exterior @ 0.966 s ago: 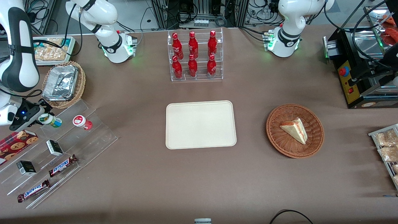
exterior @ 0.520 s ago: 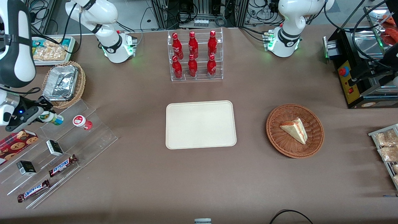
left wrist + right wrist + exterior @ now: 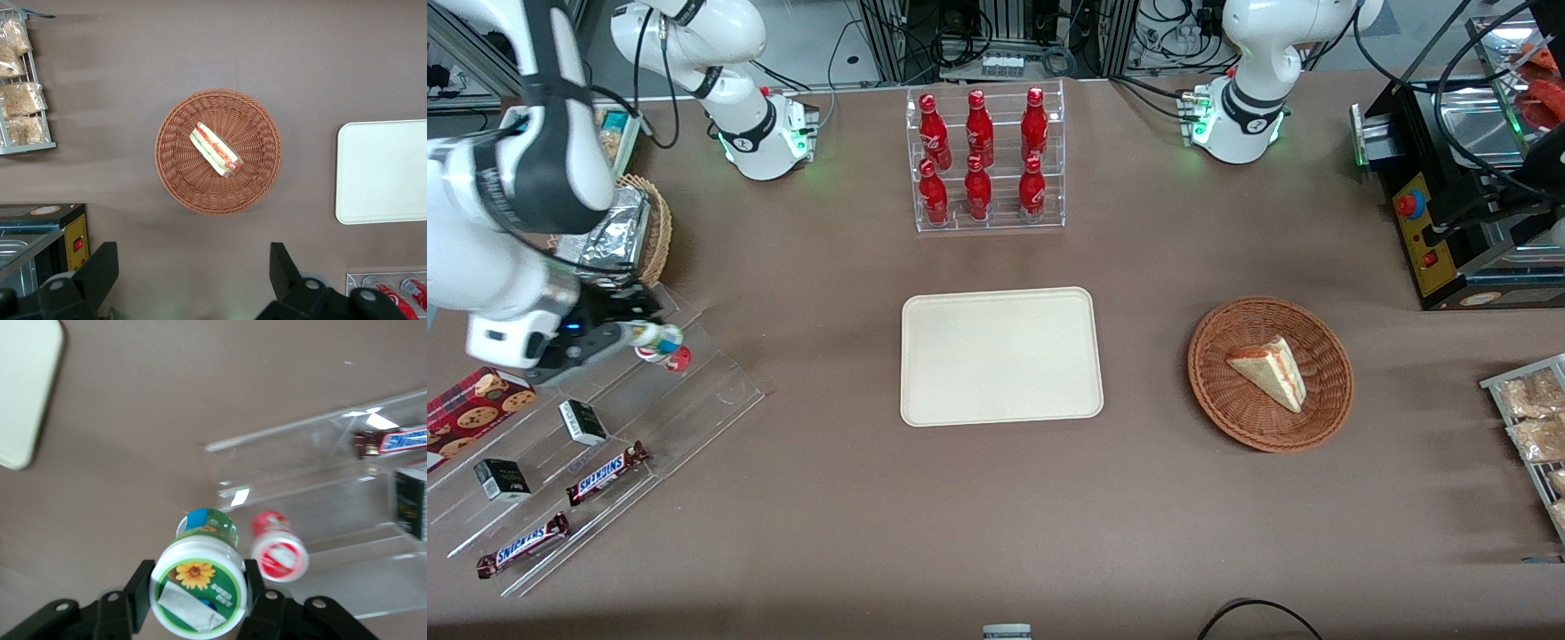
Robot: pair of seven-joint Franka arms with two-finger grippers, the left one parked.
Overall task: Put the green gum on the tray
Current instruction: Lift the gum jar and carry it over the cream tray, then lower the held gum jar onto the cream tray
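Brown tabletop: gripper (image 3: 197,590), pinching the small white green-labelled gum bottle (image 3: 198,581) above the clear acrylic shelf (image 3: 649,391), should carry it level to the cream rectangular tray (image 3: 1000,356), well apart.

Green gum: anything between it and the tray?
Nothing visible. The gripper holds the green gum above the acrylic stand, over the red-and-white bottle; only bare brown tablecloth lies between there and the tray.

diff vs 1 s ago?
The pincer, shut on the green gum, has lifted it off the clear stand and carried it toward the tray; it now hangs above the red gum. Tray, red gum, snack bars, basket unchanged.
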